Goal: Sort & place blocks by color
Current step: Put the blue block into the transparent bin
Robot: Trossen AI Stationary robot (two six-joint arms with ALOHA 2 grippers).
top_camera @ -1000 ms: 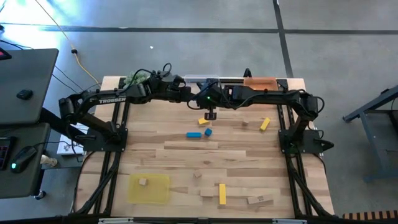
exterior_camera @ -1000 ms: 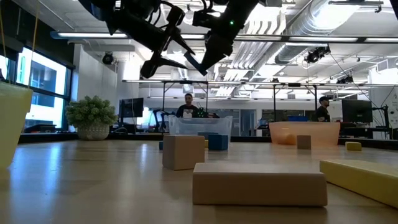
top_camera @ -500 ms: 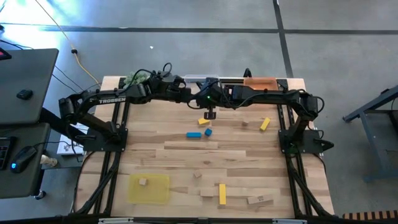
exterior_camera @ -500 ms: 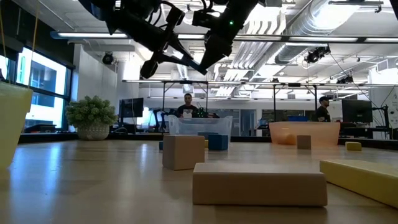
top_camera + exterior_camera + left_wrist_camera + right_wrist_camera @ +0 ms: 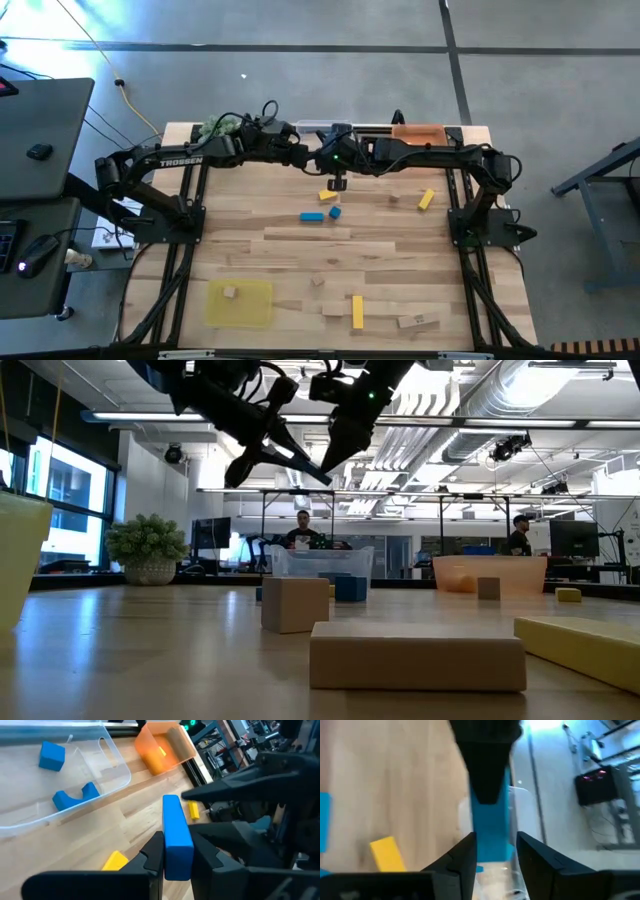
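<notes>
High over the table's far middle, my two grippers meet around a blue bar block. My left gripper is shut on it. My right gripper is open, with a finger on either side of the bar's other end and a thin gap beside one finger. Below lie a yellow block, a blue bar and a blue cube. More yellow and plain wooden blocks are scattered toward the near edge. My left gripper pinches the blue bar's two long sides between its two fingers, at the end nearest the wrist. The fingers come from the table's left, slanting down, and lie along the bar. The bar sticks out past the fingertips, clear of the table.
At the far edge stand a clear tray with blue pieces and an orange tray. A yellow tray holding a wooden block lies near left. A green plant ball sits far left. People stand in the room behind.
In the low view my left gripper's fingers, spread apart a second ago, have shut. Both arms have stayed where they were, high over the far middle.
</notes>
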